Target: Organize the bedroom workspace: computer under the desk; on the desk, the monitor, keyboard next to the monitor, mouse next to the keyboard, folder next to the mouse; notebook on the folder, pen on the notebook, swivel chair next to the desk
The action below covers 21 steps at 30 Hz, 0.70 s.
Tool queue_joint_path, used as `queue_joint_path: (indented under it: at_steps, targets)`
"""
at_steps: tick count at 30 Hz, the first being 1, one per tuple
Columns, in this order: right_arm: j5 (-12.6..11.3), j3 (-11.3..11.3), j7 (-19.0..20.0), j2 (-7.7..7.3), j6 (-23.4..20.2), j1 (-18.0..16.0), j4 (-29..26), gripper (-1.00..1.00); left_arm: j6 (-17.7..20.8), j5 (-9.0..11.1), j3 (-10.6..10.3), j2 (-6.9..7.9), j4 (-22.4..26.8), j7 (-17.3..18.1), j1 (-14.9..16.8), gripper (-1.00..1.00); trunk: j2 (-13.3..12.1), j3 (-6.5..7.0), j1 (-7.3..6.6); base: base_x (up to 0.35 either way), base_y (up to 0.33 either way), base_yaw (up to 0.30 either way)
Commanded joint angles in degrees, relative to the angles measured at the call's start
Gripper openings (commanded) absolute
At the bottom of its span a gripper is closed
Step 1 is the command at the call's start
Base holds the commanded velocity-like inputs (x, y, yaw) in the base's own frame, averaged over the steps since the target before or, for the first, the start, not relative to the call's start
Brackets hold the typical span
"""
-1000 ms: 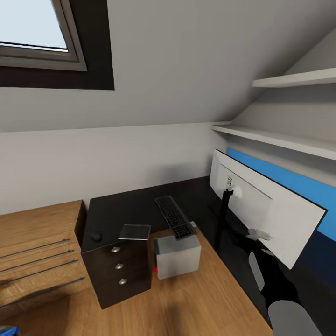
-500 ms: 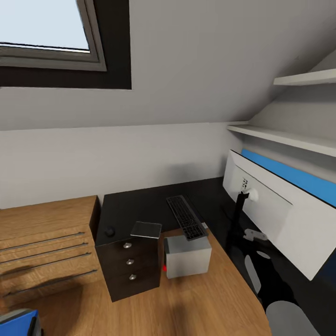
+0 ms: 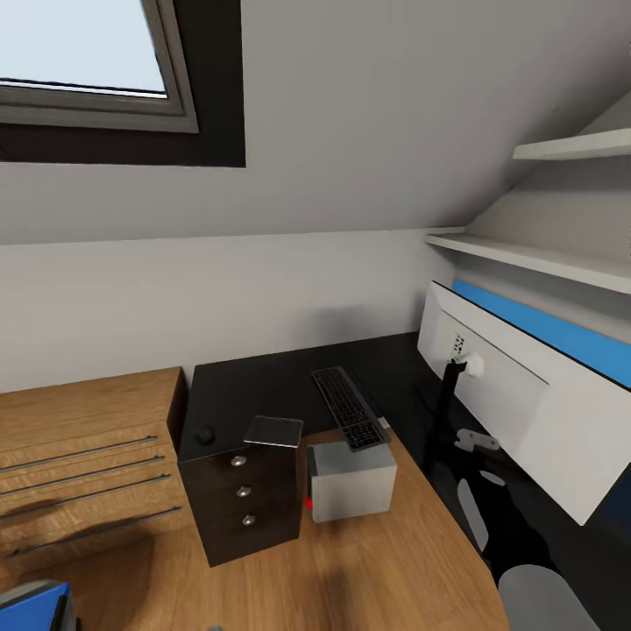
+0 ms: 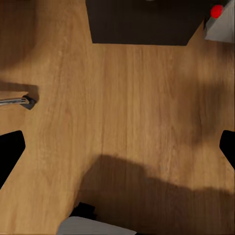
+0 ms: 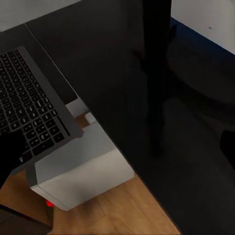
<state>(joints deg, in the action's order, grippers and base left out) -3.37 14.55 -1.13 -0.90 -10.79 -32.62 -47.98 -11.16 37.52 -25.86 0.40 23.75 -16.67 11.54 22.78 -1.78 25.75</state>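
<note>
Under the sloped grey ceiling and the skylight (image 3: 88, 70), the head view looks down on the black desk (image 3: 263, 390). A keyboard (image 3: 349, 408) lies on it, its near end jutting over the edge above the pale computer (image 3: 350, 480), which stands on the oak floor (image 3: 350, 570) just beside the dark drawer unit (image 3: 241, 504). A grey notebook (image 3: 273, 431) rests on the desk corner over the drawers, and the small black mouse (image 3: 205, 435) sits near it, toward the low oak cabinet (image 3: 83, 456). The monitor (image 3: 517, 407) stands on the desk's right wing — its white back faces the camera. A blue folder (image 3: 31, 606) shows at the lower left corner.

Left wrist view: the left end effector (image 4: 117, 147) hangs over bare floor with its fingertips (image 4: 10, 149) spread wide apart, holding nothing; the drawer unit's base and a red spot on the computer lie beyond.

Right wrist view: the right end effector (image 5: 122, 147) is likewise spread wide and empty — keyboard, computer top and the monitor's stand (image 5: 156, 63) lie ahead.
</note>
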Motion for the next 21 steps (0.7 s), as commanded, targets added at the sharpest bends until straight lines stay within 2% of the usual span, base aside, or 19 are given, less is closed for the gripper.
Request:
queue_joint_path:
  at_steps: [1,3,4,5,6,7,8,11,13,14,15,16,17,18,19,21]
  targets:
    - [-0.34,-0.42,-0.12,0.01,-0.29,-0.02,-0.09,1.00,-0.12,0.47,-0.45,0.08,1.64,-0.42,0.06,1.00,0.13,-0.14,0.04,0.000,0.000,-0.012]
    - [-0.33,-1.14,-0.11,-0.02,-0.29,-0.02,-0.09,1.00,0.15,0.41,-0.44,0.11,3.69,-0.43,0.06,1.00,0.13,-0.14,0.04,0.000,0.000,-0.008]
    - [-0.12,-9.29,-1.00,-0.13,-0.42,-0.14,2.51,1.00,12.49,0.29,-0.46,2.29,18.89,-0.65,0.06,1.00,0.13,-0.14,0.04,0.000,0.000,-0.001]
    - [-0.11,-10.07,-1.24,-0.14,-0.41,-0.18,2.80,1.00,14.61,0.38,-0.47,2.83,21.07,-0.75,0.06,1.00,0.13,-0.14,0.04,0.000,0.000,0.000]
    - [-0.09,-11.24,-1.94,-0.14,-0.39,-0.35,3.39,1.00,18.91,0.50,-0.50,3.80,25.28,-1.32,0.06,1.00,0.13,-0.14,0.04,0.000,0.000,0.000]
    - [-0.08,-11.68,-2.27,-0.14,-0.37,-0.45,3.68,1.00,20.65,0.54,-0.50,4.16,27.04,-1.71,0.06,1.00,0.13,-0.14,0.04,0.000,0.000,0.000]
    - [-0.07,-12.51,-3.09,-0.20,-0.19,-1.07,4.74,1.00,24.41,0.62,-0.49,4.85,31.84,-3.49,0.06,1.00,0.13,-0.14,0.04,0.000,0.000,0.000]
    - [-0.08,-12.91,-3.54,-0.30,0.37,-2.61,6.15,1.00,26.55,0.79,-0.54,5.19,36.71,-5.74,0.06,1.00,0.13,-0.14,0.04,0.000,0.000,0.000]
    - [-0.11,-13.11,-3.79,-0.42,1.35,-4.78,8.63,1.00,28.51,1.29,-0.74,5.29,41.60,-7.86,0.06,1.00,0.13,-0.14,0.04,0.000,0.000,0.000]
    - [-0.18,-13.18,-3.94,-0.77,3.72,-7.81,13.47,1.00,33.76,2.58,-0.87,5.42,48.77,-9.56,0.01,1.00,0.13,-0.14,0.04,0.000,0.000,0.000]
    - [-0.19,-13.19,-3.97,-0.91,4.50,-8.49,14.76,1.00,35.54,3.07,-0.87,5.45,50.49,-9.80,0.00,1.00,0.13,-0.14,0.04,0.000,0.000,0.000]
    - [-0.21,-13.18,-4.00,-1.26,6.21,-9.71,17.24,1.00,39.30,4.36,-0.83,5.50,53.62,-10.14,-0.01,1.00,0.13,-0.14,0.04,0.000,0.000,0.000]
    - [-0.28,-13.15,-4.02,-1.81,8.36,-10.66,19.70,1.00,42.89,6.73,-0.66,5.56,56.54,-10.38,-0.01,1.00,0.13,-0.14,0.04,0.000,0.000,0.000]
    - [-0.33,-13.13,-4.02,-2.07,9.41,-11.00,20.79,1.00,44.32,8.07,-0.59,5.60,57.76,-10.47,-0.02,1.00,0.13,-0.14,0.04,0.000,0.000,0.000]
    - [-0.36,-13.09,-4.07,-2.56,12.14,-11.68,23.18,1.00,47.10,11.62,-0.48,5.83,60.09,-10.73,-0.02,1.00,0.13,-0.14,0.04,0.000,0.000,0.000]
    - [-0.35,-13.08,-4.09,-2.72,13.54,-11.93,24.13,1.00,48.13,13.20,-0.44,6.16,60.78,-10.86,-0.02,1.00,0.13,-0.14,0.04,0.000,0.000,0.000]
